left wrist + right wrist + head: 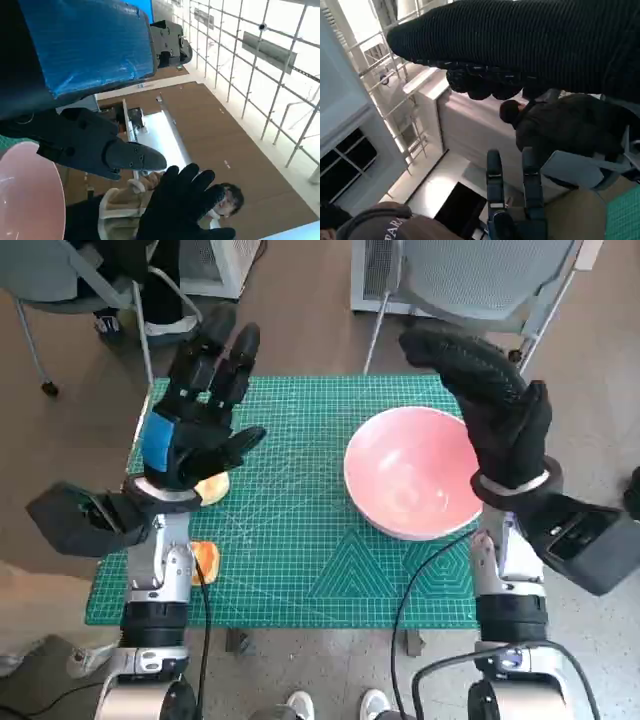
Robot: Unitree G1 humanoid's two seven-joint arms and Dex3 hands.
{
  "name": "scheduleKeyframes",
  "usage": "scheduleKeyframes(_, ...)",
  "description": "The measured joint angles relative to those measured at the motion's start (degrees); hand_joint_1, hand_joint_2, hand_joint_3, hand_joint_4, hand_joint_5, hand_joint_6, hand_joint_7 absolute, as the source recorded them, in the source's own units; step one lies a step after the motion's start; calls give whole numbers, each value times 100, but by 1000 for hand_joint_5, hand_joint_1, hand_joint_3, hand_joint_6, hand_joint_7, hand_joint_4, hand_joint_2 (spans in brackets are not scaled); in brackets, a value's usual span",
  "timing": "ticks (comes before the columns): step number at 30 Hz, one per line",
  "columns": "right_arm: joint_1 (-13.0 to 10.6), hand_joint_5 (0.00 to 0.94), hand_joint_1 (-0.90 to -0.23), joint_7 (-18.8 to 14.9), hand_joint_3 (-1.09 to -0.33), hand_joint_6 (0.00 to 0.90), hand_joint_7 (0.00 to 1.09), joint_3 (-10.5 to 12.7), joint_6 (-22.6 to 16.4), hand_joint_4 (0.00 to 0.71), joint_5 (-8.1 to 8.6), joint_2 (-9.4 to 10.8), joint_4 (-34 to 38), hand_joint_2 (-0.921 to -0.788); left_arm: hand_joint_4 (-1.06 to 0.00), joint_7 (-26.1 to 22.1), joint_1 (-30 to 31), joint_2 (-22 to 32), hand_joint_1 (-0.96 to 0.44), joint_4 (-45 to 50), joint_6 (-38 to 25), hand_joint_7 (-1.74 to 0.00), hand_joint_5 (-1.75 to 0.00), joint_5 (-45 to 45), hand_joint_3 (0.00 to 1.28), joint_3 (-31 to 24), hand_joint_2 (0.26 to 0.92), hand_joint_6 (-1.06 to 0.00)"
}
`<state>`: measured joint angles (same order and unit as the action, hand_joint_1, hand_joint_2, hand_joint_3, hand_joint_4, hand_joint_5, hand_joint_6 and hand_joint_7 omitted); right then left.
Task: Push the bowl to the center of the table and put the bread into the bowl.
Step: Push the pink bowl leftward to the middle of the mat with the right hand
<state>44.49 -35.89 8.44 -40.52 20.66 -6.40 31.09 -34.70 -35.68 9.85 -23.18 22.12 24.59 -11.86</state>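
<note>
The pink bowl (pixel 412 476) stands empty on the right half of the green mat (pixel 300 540); a part of the bowl (pixel 25 195) also shows in the left wrist view. A pale piece of bread (pixel 214 487) lies at the mat's left edge, half hidden under my left hand (pixel 197 415). That hand is raised above the bread with fingers spread, holding nothing. My gloved right hand (pixel 498 405) is lifted over the bowl's right rim, fingers extended and empty. It does not touch the rim. The glove (pixel 182 207) also shows in the left wrist view.
An orange-brown piece (pixel 205 560) lies near the mat's front left, beside my left forearm. Chairs (pixel 480 280) stand behind the table. A person (pixel 560 132) in dark clothes shows in the right wrist view. The mat's middle (pixel 290 500) is bare.
</note>
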Motion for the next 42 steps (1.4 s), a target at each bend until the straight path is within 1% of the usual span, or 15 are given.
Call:
scheduleKeyframes(24,0,0,-675,-8,-824,46,361,1,0,123,1,7,-38,-921,-57,20,0,19,-539,65,-1,-280,-3,-1,218,2,921,-42)
scheduleKeyframes(29,0,0,-675,-19,-824,44,361,3,0,121,18,7,-37,-921,-57,30,0,20,-537,65,-1,-281,-3,-3,226,2,921,-46)
scheduleKeyframes(32,0,0,-675,-19,-824,44,361,3,0,121,55,7,-37,-921,-57,36,0,20,-537,65,-1,-282,-2,-4,227,2,921,-48)
scheduleKeyframes(42,0,0,-675,-19,-824,43,363,3,-33,121,55,8,-15,-921,-57,93,0,21,-541,66,0,-283,-2,-101,230,2,921,-50)
